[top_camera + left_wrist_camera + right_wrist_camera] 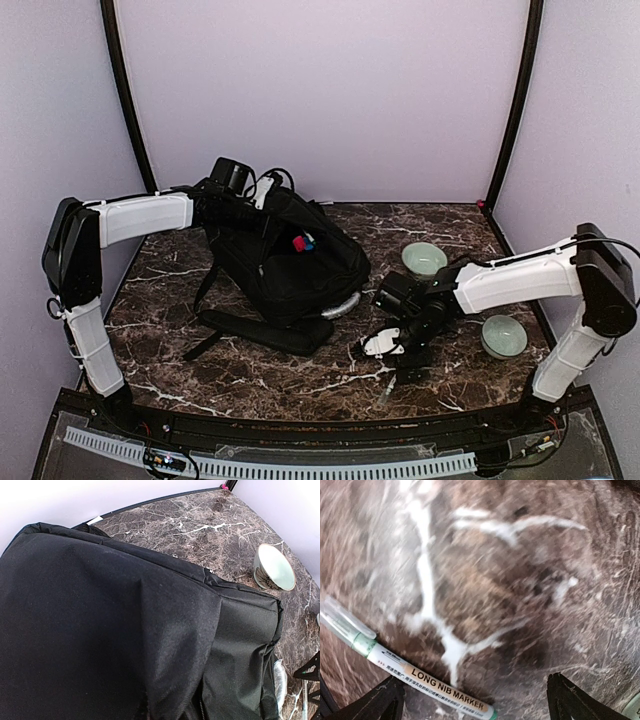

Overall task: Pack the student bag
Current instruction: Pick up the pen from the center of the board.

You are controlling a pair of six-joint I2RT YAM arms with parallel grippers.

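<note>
The student bag [285, 255], a large black backpack, lies at the table's centre-left with its straps [255, 330] toward the front. Small pink and blue items [302, 243] show in its opening. My left gripper [233, 176] is at the bag's far top edge. In the left wrist view black fabric [125, 630] fills most of the frame, bunched in a fold toward the hidden fingers. My right gripper [398, 370] is open just above the table [477, 700]. A white and green marker [420, 680] lies by its left finger; it also shows in the top view [387, 388].
Two pale green bowls stand on the marble table, one behind the right gripper [424, 259] and one at the right [503, 336]. The first also shows in the left wrist view [274, 567]. A silvery item [340, 307] pokes out from under the bag's right side.
</note>
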